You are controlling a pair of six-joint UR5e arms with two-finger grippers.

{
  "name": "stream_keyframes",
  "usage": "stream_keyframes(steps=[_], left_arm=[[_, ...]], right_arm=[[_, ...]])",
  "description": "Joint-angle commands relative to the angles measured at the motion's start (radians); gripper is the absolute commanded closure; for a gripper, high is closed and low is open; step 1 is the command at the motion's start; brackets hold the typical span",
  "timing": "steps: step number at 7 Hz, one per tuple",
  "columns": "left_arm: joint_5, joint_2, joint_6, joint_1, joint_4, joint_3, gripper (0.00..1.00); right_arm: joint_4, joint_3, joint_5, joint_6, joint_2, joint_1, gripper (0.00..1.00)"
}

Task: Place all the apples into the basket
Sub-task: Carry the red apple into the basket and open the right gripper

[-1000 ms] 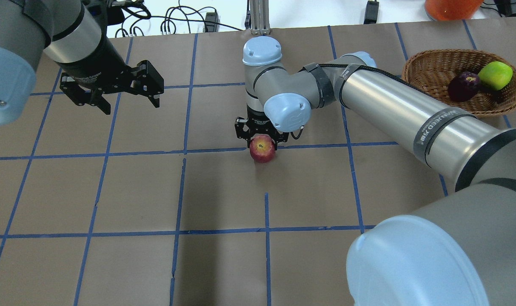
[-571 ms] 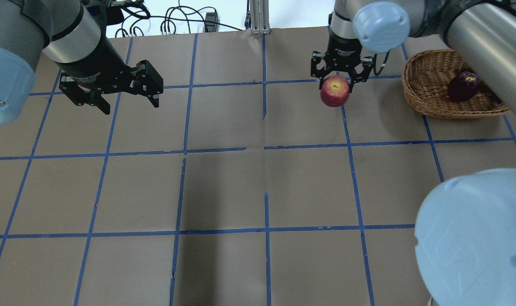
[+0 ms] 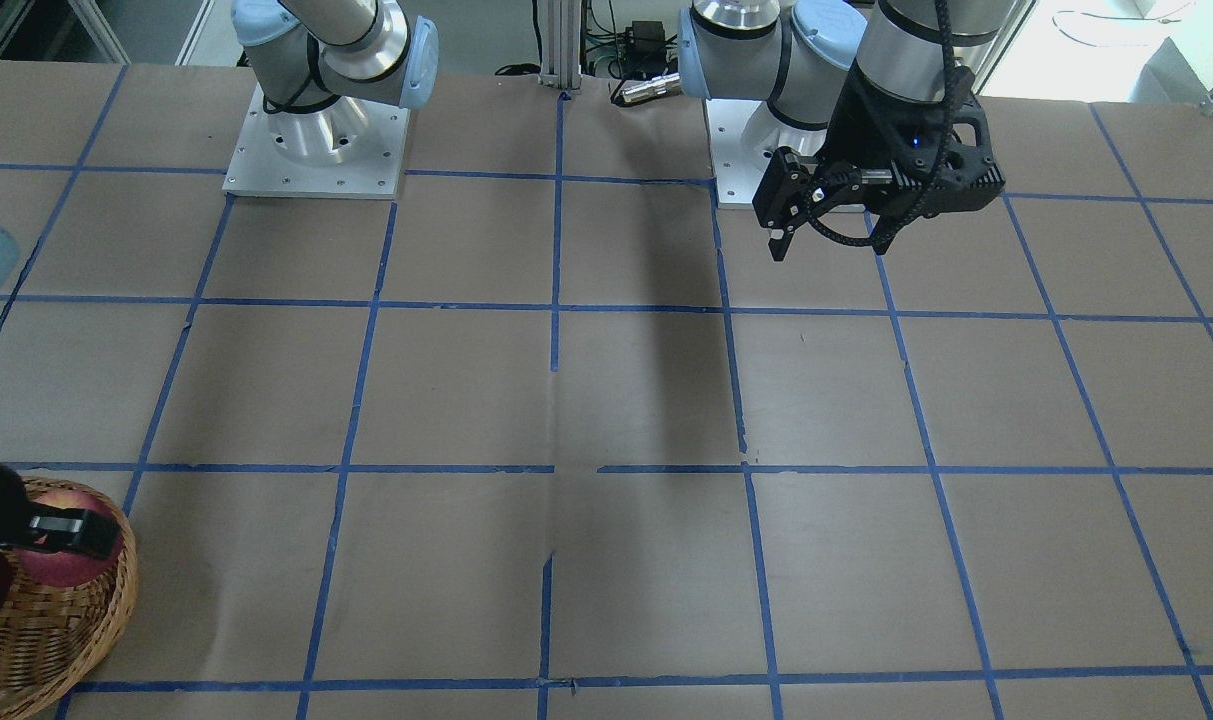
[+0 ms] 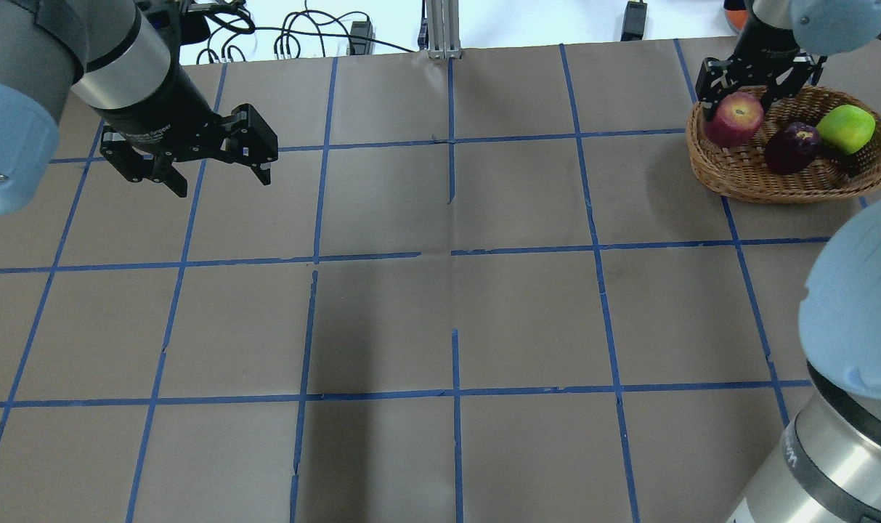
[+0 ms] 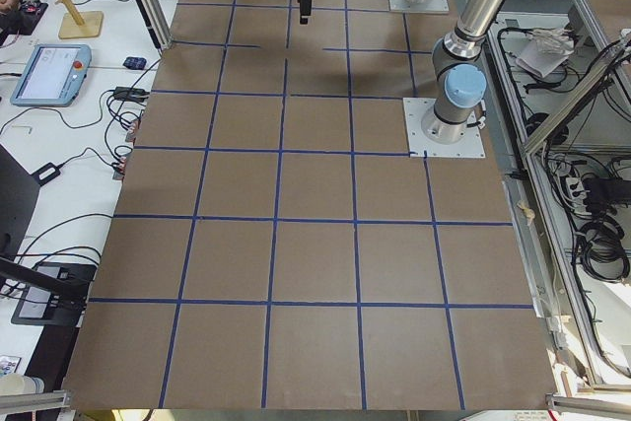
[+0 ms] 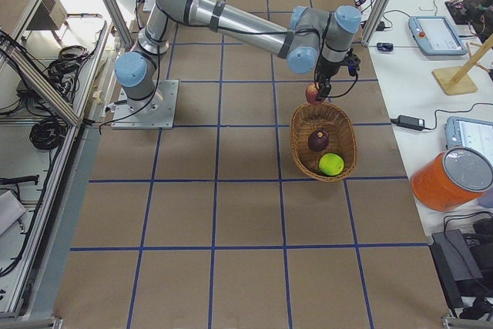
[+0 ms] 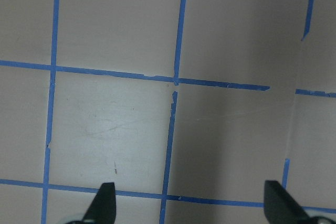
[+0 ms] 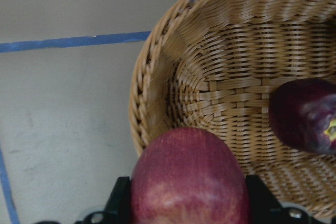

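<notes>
The jaws of the right gripper point(image 4: 738, 109) were clenched on the red apple point(image 4: 734, 120), one finger on each side of it. We saw the apple held over the basket point(image 4: 745, 178), at the rim on the end nearest the middle of the table point(image 4: 455, 305). In the right wrist view the red apple filled the lower centre, and the woven rim curved just beyond it. We could not tell whether the apple touched the wicker.

Inside the basket lay the purple apple point(image 4: 792, 145) and the green apple point(image 4: 845, 128), side by side and touching or nearly so. The purple one lay closer to the held fruit but apart from it.

The left gripper point(image 4: 222, 180) hung above the table on the robot's left, well apart from the basket. Its jaws were released and spread wide. In the left wrist view we saw only brown table covering and blue tape lines point(image 7: 173, 82) between its fingertips point(image 7: 105, 203).
</notes>
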Motion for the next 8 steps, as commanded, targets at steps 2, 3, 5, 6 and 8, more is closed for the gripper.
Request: stream_keyframes(steps=[2,3,5,6,8], left_arm=[[0.0,-0.003,0.0,0.003,0.001,-0.002,0.0],[0.0,-0.003,0.0,0.003,0.001,0.0,0.0],[0.0,-0.003,0.0,0.005,0.001,0.001,0.0],[0.0,-0.003,0.0,0.005,0.001,0.0,0.0],[0.0,-0.003,0.0,0.005,0.001,0.001,0.0]], right_arm=[[-0.076,0.008,-0.014,-0.046,0.084,-0.031,1.0],[-0.1,0.012,-0.028,-0.054,0.096,-0.054,1.0],[-0.098,0.009,-0.028,-0.091,0.093,-0.059,0.0],[-0.067,0.006,-0.017,-0.085,0.059,-0.05,0.0],[0.099,0.0,0.004,-0.054,-0.077,0.025,0.0]])
